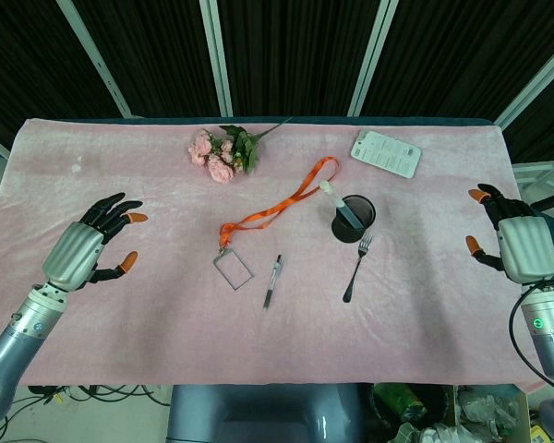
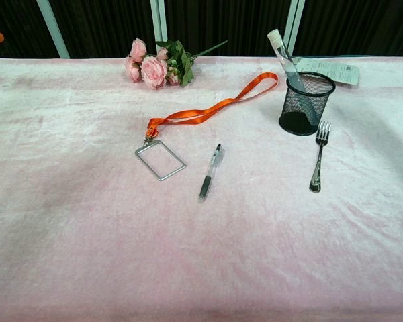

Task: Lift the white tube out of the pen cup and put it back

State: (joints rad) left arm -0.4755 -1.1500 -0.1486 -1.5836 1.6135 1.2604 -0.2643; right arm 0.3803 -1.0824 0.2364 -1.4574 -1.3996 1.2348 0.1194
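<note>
A pink cloth (image 1: 166, 332) covers the counter, where the left hand (image 1: 90, 247) and right hand (image 1: 517, 242) hover near opposite edges, both with fingers spread wide and holding nothing. Between them, well apart from both, the black mesh pen cup (image 2: 306, 104) stands upright. The white tube (image 2: 282, 52) leans inside it, top poking above the rim, with a fork (image 2: 318, 155) just beside the cup.
</note>
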